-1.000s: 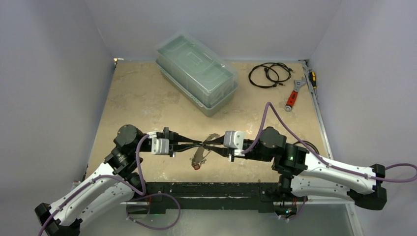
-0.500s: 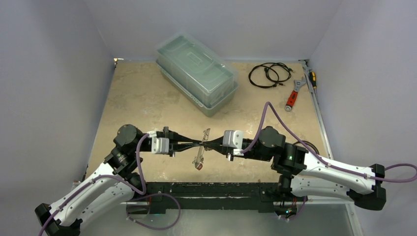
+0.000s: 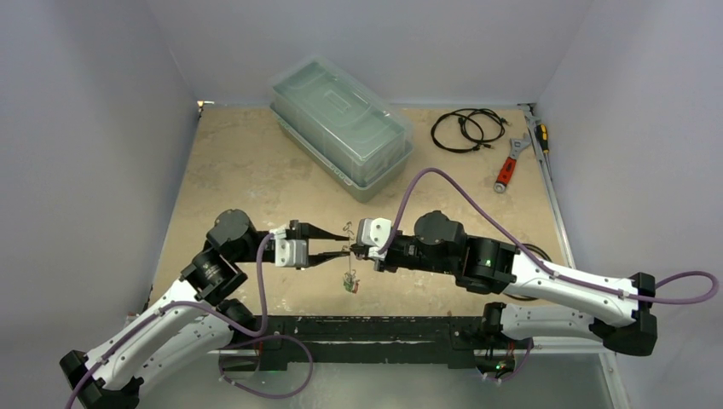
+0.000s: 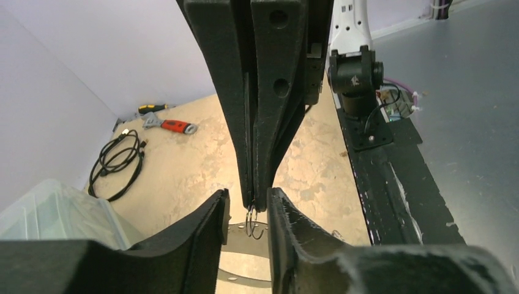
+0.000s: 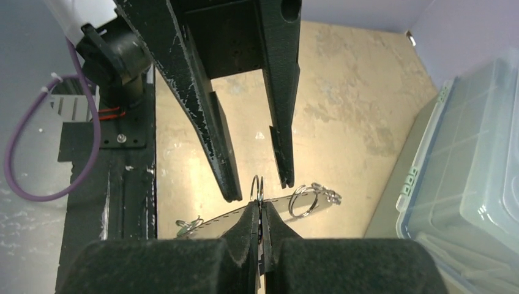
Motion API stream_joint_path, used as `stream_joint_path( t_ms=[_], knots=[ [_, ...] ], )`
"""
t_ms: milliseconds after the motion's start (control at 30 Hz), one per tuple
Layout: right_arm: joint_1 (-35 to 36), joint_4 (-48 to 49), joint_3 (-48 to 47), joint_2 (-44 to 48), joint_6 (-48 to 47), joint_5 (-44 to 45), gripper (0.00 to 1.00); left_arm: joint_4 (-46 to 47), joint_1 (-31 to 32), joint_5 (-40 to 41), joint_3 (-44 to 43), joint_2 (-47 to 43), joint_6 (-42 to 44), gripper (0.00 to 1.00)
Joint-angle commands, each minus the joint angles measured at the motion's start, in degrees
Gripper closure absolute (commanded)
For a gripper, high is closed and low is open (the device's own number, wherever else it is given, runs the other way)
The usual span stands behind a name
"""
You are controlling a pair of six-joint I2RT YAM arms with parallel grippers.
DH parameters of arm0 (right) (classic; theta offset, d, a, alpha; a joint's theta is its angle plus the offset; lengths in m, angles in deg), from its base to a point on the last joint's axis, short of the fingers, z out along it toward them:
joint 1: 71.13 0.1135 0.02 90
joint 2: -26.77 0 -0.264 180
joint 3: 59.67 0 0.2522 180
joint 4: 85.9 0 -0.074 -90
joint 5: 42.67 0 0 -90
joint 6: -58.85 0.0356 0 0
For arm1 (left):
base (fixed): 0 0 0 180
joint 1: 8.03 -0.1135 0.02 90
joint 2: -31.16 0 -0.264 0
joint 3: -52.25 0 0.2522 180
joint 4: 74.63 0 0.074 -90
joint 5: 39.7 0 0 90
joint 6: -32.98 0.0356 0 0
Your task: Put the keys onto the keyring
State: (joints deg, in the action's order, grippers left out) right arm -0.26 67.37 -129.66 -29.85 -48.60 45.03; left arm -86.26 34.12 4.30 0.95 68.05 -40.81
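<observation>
The keyring (image 3: 348, 240) is a thin silver plate with rim holes, held edge-on above the table between the two grippers. My right gripper (image 3: 355, 248) is shut on its edge, and a small split ring (image 5: 259, 187) sticks out of the fingertips (image 5: 250, 215). My left gripper (image 3: 340, 244) is open, with its fingers (image 4: 211, 223) either side of the right fingertips and not touching the plate (image 4: 242, 237). A key with a green tag (image 3: 349, 283) hangs from the plate's lower end (image 5: 183, 225). Another split ring with a small metal piece (image 5: 304, 199) hangs at the other end.
A clear plastic lidded box (image 3: 341, 128) stands at the back centre. A coiled black cable (image 3: 465, 129), a red-handled wrench (image 3: 509, 166) and a screwdriver (image 3: 541, 136) lie at the back right. The black base rail (image 3: 367, 328) runs along the near edge.
My left gripper has opened and let go of the plate. My right arm has reached further left, and the plate now hangs more upright.
</observation>
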Motion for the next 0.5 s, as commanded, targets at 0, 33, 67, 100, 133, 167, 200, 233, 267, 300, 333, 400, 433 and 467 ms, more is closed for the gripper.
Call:
stream_joint_path(
  t_ms=[0,33,67,100,133,167,200,233,267,300,333,400,433,467],
  knots=[
    [0.0,-2.4,-4.0,0.0,0.1,1.9,1.0,-2.0,0.0,0.1,-2.6,0.9,3.1,0.74],
    [0.0,-2.6,-4.1,0.0,0.2,1.7,1.0,-2.0,0.0,-0.2,-2.6,1.3,3.4,0.76],
    [0.0,-2.7,-4.2,0.0,0.2,1.5,1.0,-2.0,0.1,-0.5,-2.7,1.8,3.5,0.76],
    [0.0,-2.6,-4.2,0.1,0.2,1.2,1.0,-2.0,0.1,-0.7,-2.7,2.1,3.4,0.76],
    [0.0,-2.5,-4.0,0.1,0.2,1.1,1.0,-3.7,0.1,-0.9,-2.6,2.4,3.4,0.76],
    [0.0,-2.4,-4.1,0.2,0.3,1.0,1.0,-3.9,0.2,-1.0,-2.6,2.5,3.4,0.75],
    [0.0,-2.4,-4.0,0.4,0.3,1.0,1.0,-4.0,0.2,-1.1,-2.6,2.6,3.4,0.74],
    [0.0,-2.4,-4.0,0.4,0.3,0.8,1.0,-4.0,0.1,-1.1,-2.5,2.6,3.3,0.71],
    [0.0,-2.3,-4.0,0.4,0.4,0.7,1.0,-3.9,0.2,-1.2,-2.4,2.6,3.3,0.69],
    [0.0,-2.3,-4.1,0.3,0.4,0.8,1.0,-3.7,0.1,-1.5,-2.3,2.7,3.2,0.66],
    [0.0,-2.4,-4.1,0.3,0.4,0.8,1.0,-3.5,0.2,-1.7,-2.2,2.8,3.0,0.65],
    [0.0,-2.4,-4.0,0.3,0.4,0.7,1.0,-3.3,0.2,-2.2,-2.2,3.2,2.7,0.63],
    [0.0,-2.4,-4.1,0.4,0.4,0.7,1.0,-3.3,0.2,-2.2,-2.3,3.5,2.7,0.63],
    [0.0,-2.5,-4.1,0.4,0.5,0.6,1.0,-3.3,0.2,-2.3,-2.3,3.5,2.7,0.66]
  ],
)
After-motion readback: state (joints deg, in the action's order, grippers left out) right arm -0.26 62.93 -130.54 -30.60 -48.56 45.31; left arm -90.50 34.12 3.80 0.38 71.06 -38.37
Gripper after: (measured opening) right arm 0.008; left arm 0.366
